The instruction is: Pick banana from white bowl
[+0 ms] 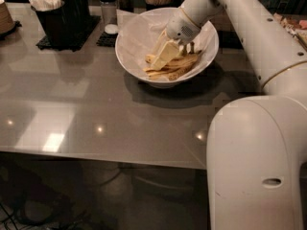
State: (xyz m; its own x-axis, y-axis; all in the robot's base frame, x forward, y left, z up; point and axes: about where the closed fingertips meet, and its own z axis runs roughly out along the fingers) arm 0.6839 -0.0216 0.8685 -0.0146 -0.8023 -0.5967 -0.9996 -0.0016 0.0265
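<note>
The white bowl (132, 42) with its crinkled paper liner stands at the back middle of the grey table. Yellow bananas (178, 66) lie in a pile at its bottom. I cannot tell the thick, curved one from the others, as the gripper covers part of the pile. My gripper (164, 56) reaches down into the bowl from the upper right and sits right on the bananas, its pale tip among them. The white arm (249, 28) runs up and right from it.
Black square utensil holders (60, 20) with white cutlery stand at the back left on a mat. A shaker (108, 6) stands next to the bowl's left rim. A brown cup (5, 17) is at the far left. My large white arm body (256, 162) fills the lower right.
</note>
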